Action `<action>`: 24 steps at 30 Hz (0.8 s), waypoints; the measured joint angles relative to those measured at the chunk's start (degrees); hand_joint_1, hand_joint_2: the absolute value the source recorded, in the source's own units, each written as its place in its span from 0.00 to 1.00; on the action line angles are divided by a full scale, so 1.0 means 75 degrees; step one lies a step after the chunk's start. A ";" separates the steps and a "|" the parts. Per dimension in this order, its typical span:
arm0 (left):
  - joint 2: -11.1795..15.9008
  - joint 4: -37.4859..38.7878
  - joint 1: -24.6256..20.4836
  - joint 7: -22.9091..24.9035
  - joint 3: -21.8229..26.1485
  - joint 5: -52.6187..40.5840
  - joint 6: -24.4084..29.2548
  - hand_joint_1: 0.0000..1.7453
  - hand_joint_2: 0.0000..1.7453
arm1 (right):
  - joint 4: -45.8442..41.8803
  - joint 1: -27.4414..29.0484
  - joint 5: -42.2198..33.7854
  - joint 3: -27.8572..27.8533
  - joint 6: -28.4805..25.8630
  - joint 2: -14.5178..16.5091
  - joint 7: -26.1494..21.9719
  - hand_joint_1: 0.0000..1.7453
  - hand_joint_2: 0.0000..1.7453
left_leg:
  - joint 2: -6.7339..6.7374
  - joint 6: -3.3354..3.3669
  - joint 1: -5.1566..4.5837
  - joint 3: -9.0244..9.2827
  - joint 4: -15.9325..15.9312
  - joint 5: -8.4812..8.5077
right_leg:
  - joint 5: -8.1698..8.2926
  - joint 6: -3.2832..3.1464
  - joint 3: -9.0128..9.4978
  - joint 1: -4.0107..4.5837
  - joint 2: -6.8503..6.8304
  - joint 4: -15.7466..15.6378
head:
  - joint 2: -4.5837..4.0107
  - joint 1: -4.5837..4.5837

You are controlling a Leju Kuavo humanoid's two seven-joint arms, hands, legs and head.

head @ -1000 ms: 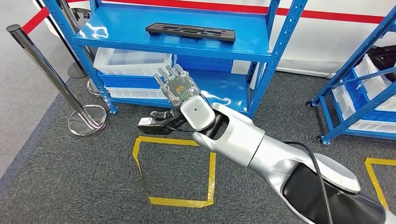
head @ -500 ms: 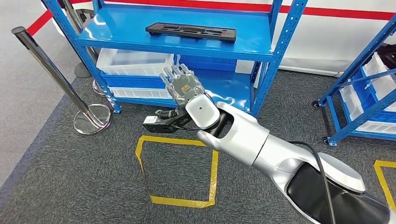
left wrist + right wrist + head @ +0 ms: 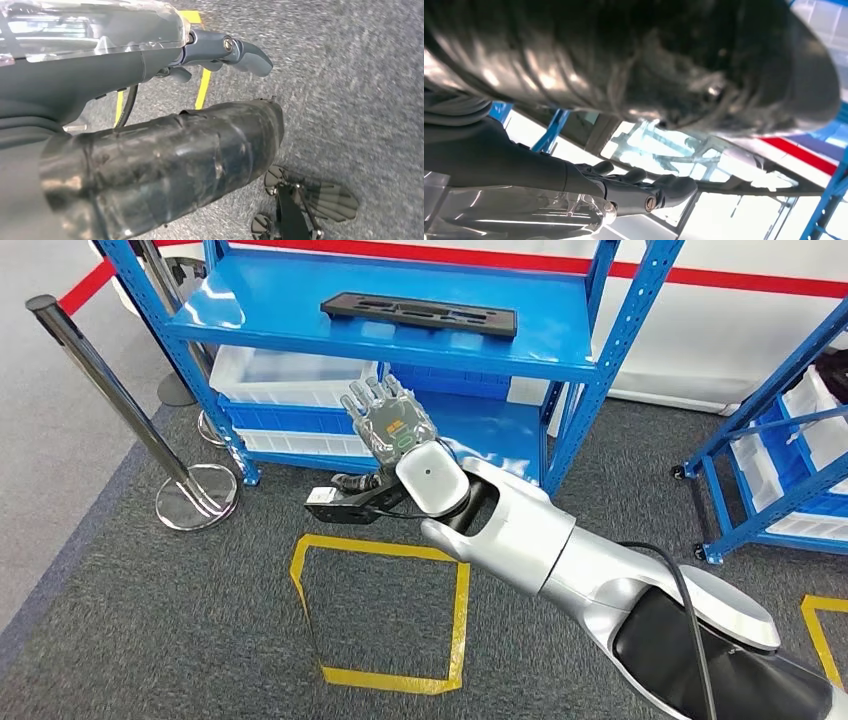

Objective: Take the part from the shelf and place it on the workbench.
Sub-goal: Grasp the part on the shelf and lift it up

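Head view: black part (image 3: 418, 314) on shelf (image 3: 250, 300); left wrist view: carpet (image 3: 350, 75).

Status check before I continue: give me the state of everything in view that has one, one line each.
Part: lying flat on the top shelf, untouched.
Right hand: raised in front of the shelf, below the top level, fingers extended and apart, holding nothing.
Left hand: hanging over the carpet, nothing in it.
White bins: sitting on the lower shelf.
Stanchion: upright beside the rack.
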 joint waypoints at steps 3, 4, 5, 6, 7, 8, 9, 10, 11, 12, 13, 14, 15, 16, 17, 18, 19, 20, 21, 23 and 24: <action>0.0001 0.0000 0.0001 0.0002 -0.0001 -0.0010 0.0012 0.00 0.00 | -0.0009 -0.0014 0.0006 0.0001 0.0007 -0.0023 0.0010 0.00 0.00 | -0.0003 0.0082 0.0007 0.0111 -0.0023 -0.0073 | -0.0509 0.0090 -0.0748 -0.0035 0.0003 0.1302 | -0.0001 0.0030; 0.0001 0.0000 0.0000 0.0002 -0.0001 -0.0015 0.0008 0.00 0.00 | -0.0009 0.0010 0.0007 0.0001 0.0011 -0.0038 0.0012 0.00 0.00 | -0.0012 0.0094 0.0007 0.0144 -0.0020 -0.0109 | -0.0587 0.0106 -0.1024 -0.0051 0.0002 0.1673 | -0.0001 0.0029; 0.0001 0.0000 0.0004 0.0002 -0.0001 -0.0017 0.0003 0.00 0.00 | -0.0009 0.0036 0.0006 0.0001 0.0017 -0.0056 0.0014 0.00 0.00 | -0.0025 0.0096 0.0008 0.0189 -0.0016 -0.0152 | -0.0533 0.0114 -0.1201 -0.0062 0.0001 0.1820 | -0.0001 0.0031; 0.0001 0.0000 0.0012 0.0001 -0.0001 -0.0017 -0.0004 0.00 0.00 | -0.0010 0.0053 0.0004 0.0001 0.0026 -0.0070 0.0019 0.00 0.00 | -0.0037 0.0088 0.0009 0.0251 -0.0012 -0.0201 | -0.0314 0.0110 -0.1231 -0.0070 0.0000 0.1671 | -0.0001 0.0031; 0.0000 0.0000 0.0019 0.0000 -0.0001 -0.0015 -0.0009 0.00 0.00 | -0.0012 0.0057 -0.0003 0.0001 0.0039 -0.0083 0.0031 0.00 0.00 | -0.0047 0.0073 0.0010 0.0327 -0.0009 -0.0259 | 0.0040 0.0095 -0.1119 -0.0076 0.0000 0.1248 | -0.0001 0.0031; -0.0001 0.0000 0.0025 -0.0003 -0.0001 -0.0011 -0.0012 0.00 0.00 | -0.0019 0.0053 -0.0015 0.0001 0.0056 -0.0098 0.0048 0.00 0.00 | -0.0054 0.0049 0.0011 0.0400 -0.0009 -0.0320 | 0.0403 0.0065 -0.0939 -0.0070 0.0003 0.0720 | -0.0001 0.0031; -0.0001 0.0000 0.0022 -0.0007 -0.0001 -0.0007 -0.0015 0.00 0.00 | -0.0027 0.0038 -0.0034 0.0001 0.0076 -0.0120 0.0071 0.00 0.00 | -0.0058 0.0016 0.0009 0.0455 -0.0006 -0.0372 | 0.0623 0.0028 -0.0775 -0.0048 0.0009 0.0235 | -0.0001 0.0023; -0.0001 0.0000 0.0015 -0.0009 -0.0002 -0.0002 -0.0015 0.00 0.00 | -0.0042 0.0022 -0.0067 0.0001 0.0093 -0.0142 0.0093 0.00 0.00 | -0.0063 -0.0026 0.0007 0.0473 0.0000 -0.0413 | 0.0762 -0.0018 -0.0652 -0.0026 0.0014 -0.0094 | 0.0000 0.0017; -0.0001 0.0000 0.0008 -0.0008 -0.0004 0.0002 -0.0015 0.00 0.00 | -0.0064 0.0013 -0.0108 0.0001 0.0107 -0.0166 0.0112 0.00 0.00 | -0.0066 -0.0071 0.0004 0.0478 0.0013 -0.0440 | 0.0772 -0.0067 -0.0602 -0.0003 0.0021 -0.0249 | 0.0000 0.0009; -0.0001 0.0000 0.0001 -0.0006 -0.0006 0.0003 -0.0017 0.00 0.00 | -0.0087 0.0003 -0.0158 0.0001 0.0116 -0.0200 0.0136 0.00 0.00 | -0.0070 -0.0114 0.0000 0.0483 0.0022 -0.0451 | 0.0735 -0.0115 -0.0583 0.0013 0.0026 -0.0298 | 0.0001 0.0004; -0.0001 0.0001 0.0001 -0.0004 -0.0009 -0.0007 -0.0022 0.00 0.00 | -0.0117 -0.0002 -0.0213 0.0001 0.0117 -0.0235 0.0168 0.00 0.00 | -0.0068 -0.0153 0.0002 0.0483 0.0037 -0.0476 | 0.0762 -0.0161 -0.0534 -0.0002 0.0028 -0.0329 | 0.0001 0.0004; -0.0004 0.0001 0.0005 -0.0002 -0.0015 -0.0025 -0.0027 0.00 0.00 | -0.0151 -0.0012 -0.0266 0.0000 0.0112 -0.0279 0.0212 0.00 0.00 | -0.0056 -0.0187 0.0006 0.0483 0.0098 -0.0512 | 0.0754 -0.0200 -0.0486 -0.0018 0.0032 -0.0369 | 0.0000 0.0001; -0.0007 0.0002 0.0006 -0.0003 -0.0026 -0.0044 -0.0032 0.00 0.00 | -0.0183 -0.0036 -0.0316 -0.0001 0.0106 -0.0327 0.0265 0.00 0.00 | -0.0044 -0.0219 0.0011 0.0415 0.0267 -0.0588 | 0.0745 -0.0234 -0.0426 -0.0037 0.0034 -0.0400 | 0.0000 -0.0009; -0.0007 0.0003 0.0005 -0.0004 -0.0040 -0.0061 -0.0034 0.00 0.00 | -0.0226 -0.0062 -0.0366 -0.0001 0.0099 -0.0369 0.0324 0.00 0.00 | -0.0030 -0.0249 0.0019 0.0259 0.0583 -0.0726 | 0.0734 -0.0263 -0.0375 -0.0056 0.0035 -0.0428 | -0.0001 -0.0020; -0.0006 0.0003 0.0000 -0.0005 -0.0055 -0.0070 -0.0032 0.00 0.00 | -0.0269 -0.0084 -0.0407 -0.0001 0.0097 -0.0410 0.0374 0.00 0.00 | -0.0020 -0.0277 0.0027 0.0024 0.1025 -0.0897 | 0.0717 -0.0289 -0.0346 -0.0056 0.0037 -0.0435 | -0.0001 -0.0029; -0.0002 0.0003 -0.0007 -0.0007 -0.0069 -0.0070 -0.0025 0.00 0.00 | -0.0309 -0.0094 -0.0446 -0.0001 0.0099 -0.0455 0.0417 0.00 0.00 | -0.0019 -0.0303 0.0033 -0.0274 0.1526 -0.1088 | 0.0694 -0.0308 -0.0328 -0.0052 0.0037 -0.0436 | -0.0001 -0.0037; 0.0002 0.0003 -0.0009 -0.0009 -0.0079 -0.0069 -0.0017 0.00 0.00 | -0.0349 -0.0091 -0.0480 -0.0001 0.0103 -0.0504 0.0460 0.00 0.00 | -0.0018 -0.0321 0.0038 -0.0552 0.1936 -0.1221 | 0.0670 -0.0319 -0.0312 -0.0046 0.0039 -0.0430 | -0.0001 -0.0037; 0.0004 0.0003 -0.0003 -0.0011 -0.0088 -0.0068 -0.0010 0.00 0.00 | -0.0381 -0.0085 -0.0506 -0.0001 0.0105 -0.0550 0.0493 0.00 0.00 | -0.0018 -0.0332 0.0039 -0.0744 0.2145 -0.1235 | 0.0643 -0.0322 -0.0294 -0.0042 0.0043 -0.0420 | -0.0001 -0.0036; 0.0004 0.0003 0.0010 -0.0015 -0.0095 -0.0068 -0.0004 0.00 0.00 | -0.0420 -0.0081 -0.0531 -0.0002 0.0105 -0.0599 0.0533 0.00 0.00 | -0.0017 -0.0331 0.0039 -0.0804 0.2081 -0.1094 | 0.0613 -0.0319 -0.0272 -0.0039 0.0053 -0.0405 | -0.0001 -0.0037; 0.0004 0.0003 0.0035 -0.0041 -0.0105 -0.0068 -0.0002 0.00 0.00 | -0.0520 -0.0094 -0.0562 -0.0007 0.0101 -0.0681 0.0624 0.00 0.00 | -0.0014 -0.0290 0.0037 -0.0535 0.1207 -0.0453 | 0.0547 -0.0299 -0.0217 -0.0039 0.0074 -0.0365 | -0.0001 -0.0036; 0.0007 0.0005 0.0035 -0.0068 -0.0110 -0.0068 0.0001 0.00 0.00 | -0.0579 -0.0108 -0.0570 -0.0014 0.0102 -0.0724 0.0674 0.00 0.00 | -0.0012 -0.0259 0.0016 -0.0356 0.0712 -0.0221 | 0.0520 -0.0278 -0.0197 -0.0034 0.0080 -0.0347 | -0.0001 -0.0036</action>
